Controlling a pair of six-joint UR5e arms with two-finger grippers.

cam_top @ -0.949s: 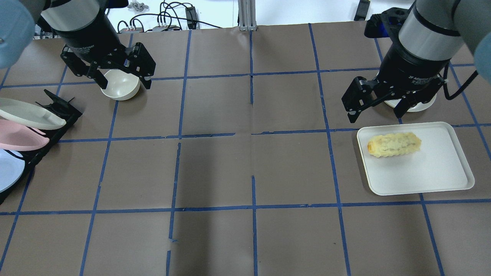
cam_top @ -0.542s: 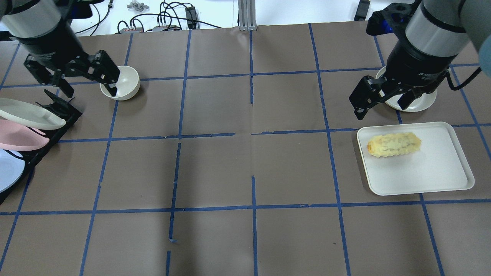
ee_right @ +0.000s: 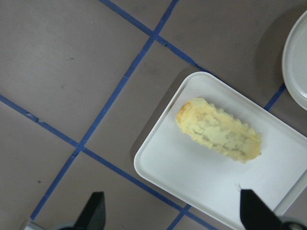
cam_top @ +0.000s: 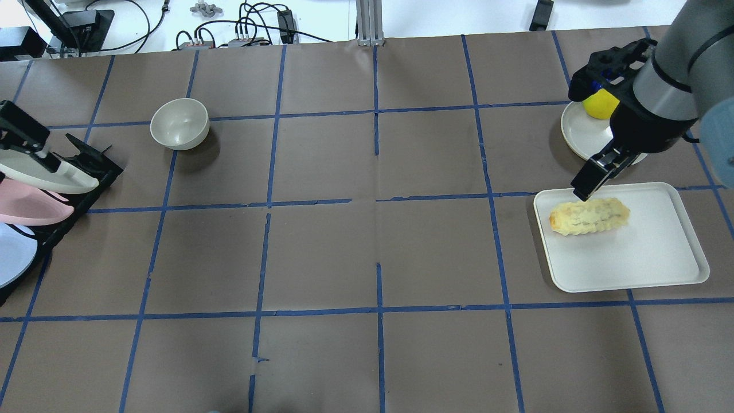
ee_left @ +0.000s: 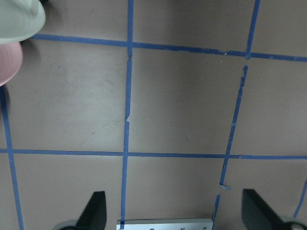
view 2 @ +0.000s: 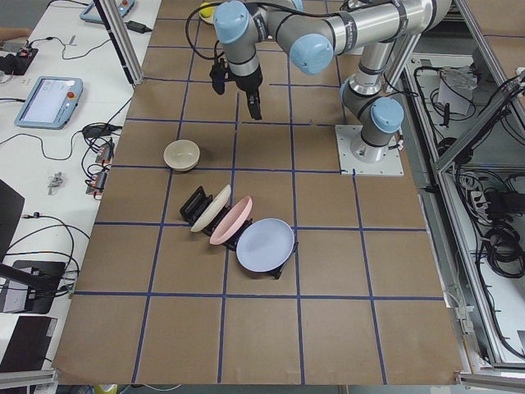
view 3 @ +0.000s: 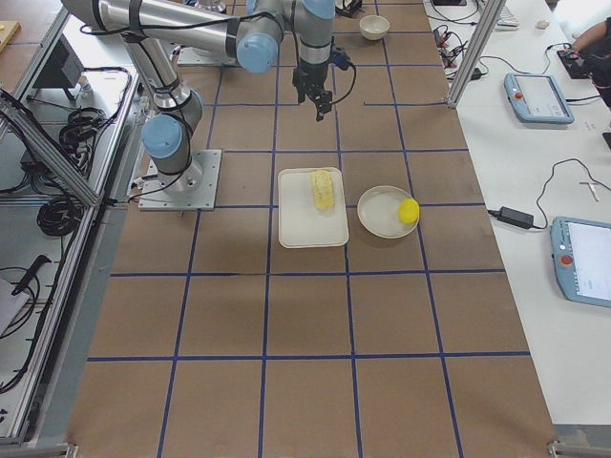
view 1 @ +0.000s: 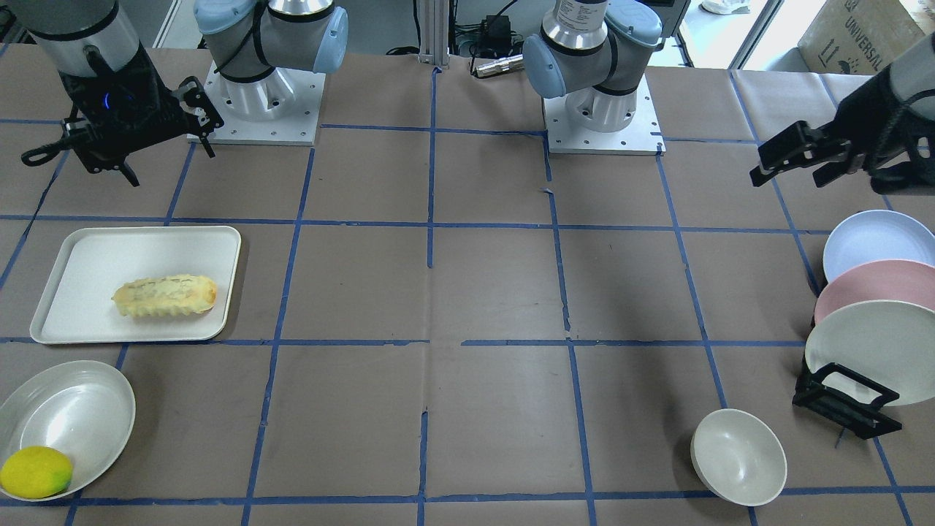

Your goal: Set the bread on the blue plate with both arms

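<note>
Bread (cam_top: 589, 216) on white tray (cam_top: 659, 269); right gripper (ee_right: 175, 211) above, pointing down, jaws wide apart. Left gripper (ee_left: 175, 208) near racked blue plate (view 1: 869, 237), pointing down, jaws wide apart.

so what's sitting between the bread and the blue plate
Only the rim of the white tray, then bare taped table, lies between the bread and the blue plate; the overhead view shows it.

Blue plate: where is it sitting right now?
In the front-facing view the blue plate stands at the right edge, on the robot's left side. It is in the black rack, beside the pink plate, at the end nearest the robot.
</note>
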